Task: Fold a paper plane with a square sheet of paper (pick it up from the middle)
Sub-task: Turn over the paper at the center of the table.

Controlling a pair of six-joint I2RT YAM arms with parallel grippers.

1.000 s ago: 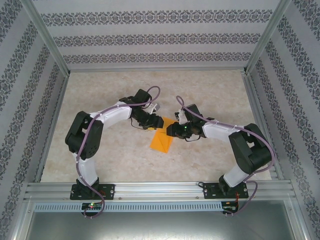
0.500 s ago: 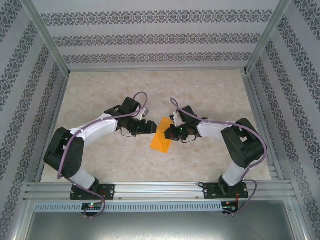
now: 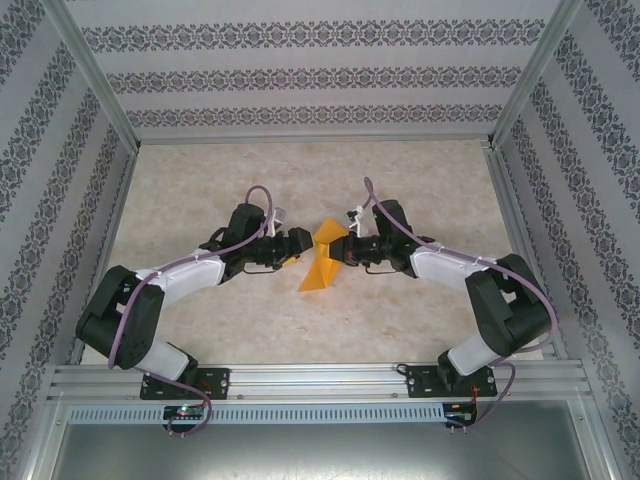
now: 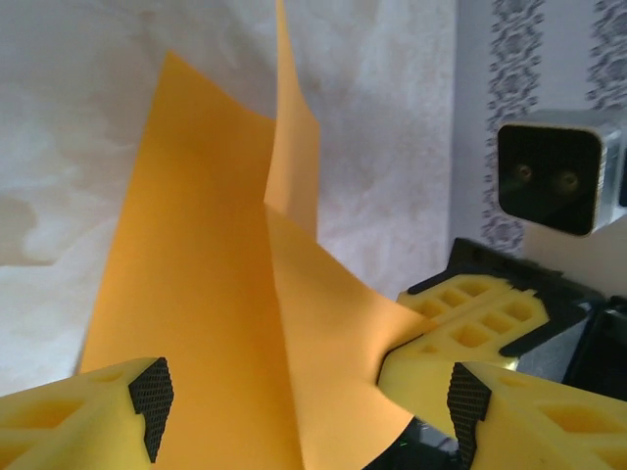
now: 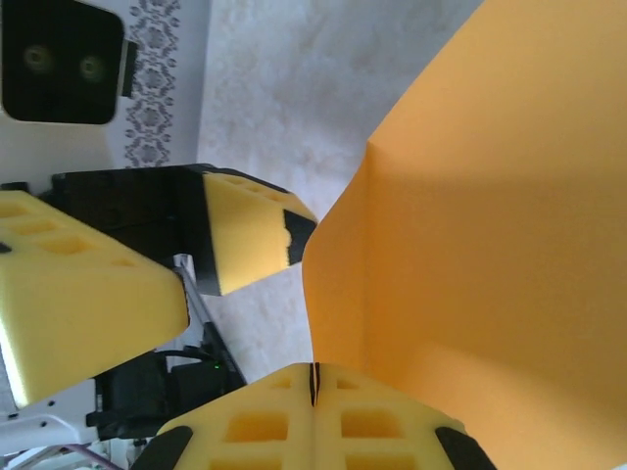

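Left gripper is wide open and holds nothing. In its wrist view the square sheet of paper shows between its two fingers. The paper lies just to its right, mid-table, between both grippers. It is partly folded, with one flap standing up. Its long side runs near to far, across the line between the grippers, and its low corner points toward the near edge. Right gripper is pinched tight on the paper's right edge, so that arm is closer.
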